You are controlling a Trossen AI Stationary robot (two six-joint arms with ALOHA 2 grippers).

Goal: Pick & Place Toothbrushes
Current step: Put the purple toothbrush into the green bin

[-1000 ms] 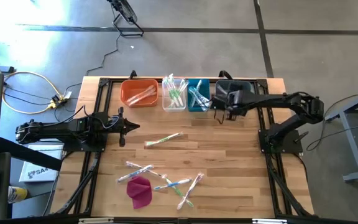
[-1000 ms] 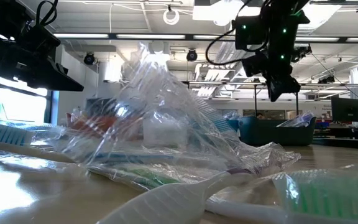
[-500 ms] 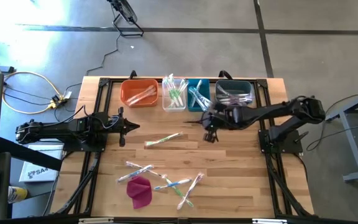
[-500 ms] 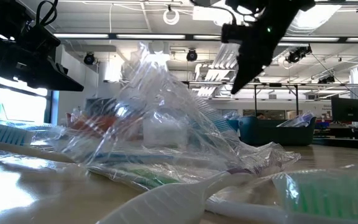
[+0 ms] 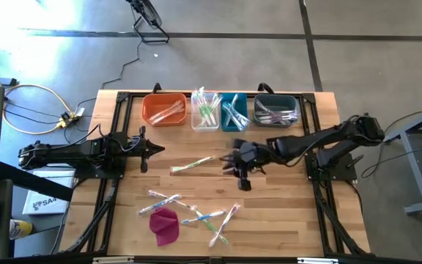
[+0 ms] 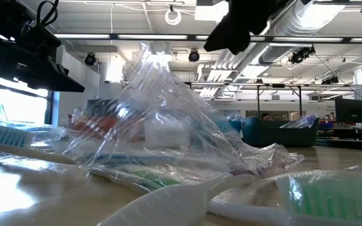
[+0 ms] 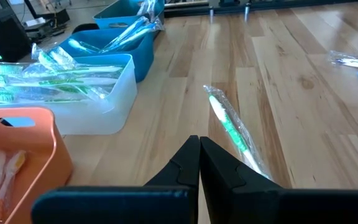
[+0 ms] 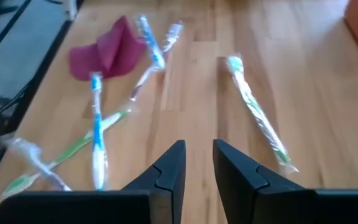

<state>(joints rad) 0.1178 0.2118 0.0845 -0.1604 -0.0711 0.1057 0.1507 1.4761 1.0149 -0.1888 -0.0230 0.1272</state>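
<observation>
A green toothbrush [image 5: 193, 165] in a clear wrapper lies alone on the table's middle. It also shows in the left wrist view [image 7: 232, 127] and the right wrist view [image 8: 257, 118]. Several more wrapped toothbrushes [image 5: 193, 214] lie near the front edge beside a magenta cloth [image 5: 165, 225]. My right gripper [image 5: 229, 163] hangs open above the table just right of the lone toothbrush, slanting down toward the left; nothing is between its fingers [image 8: 197, 155]. My left gripper [image 5: 152, 149] waits shut at the left, its fingers [image 7: 199, 155] pointing at the same toothbrush.
Along the far edge stand an orange bin [image 5: 164, 110], a clear bin [image 5: 205, 110], a blue bin [image 5: 233, 111] and a dark bin [image 5: 275, 110], each with wrapped toothbrushes. Crinkled wrappers [image 6: 168, 125] fill the low view close up. Bare wood lies between the lone toothbrush and the front pile.
My right gripper has swung from above the dark bin at the far right toward the table's middle, coming nearer and leftward. It has tipped from pointing steeply down to a shallower slant. The toothbrushes on the table have stayed where they were.
</observation>
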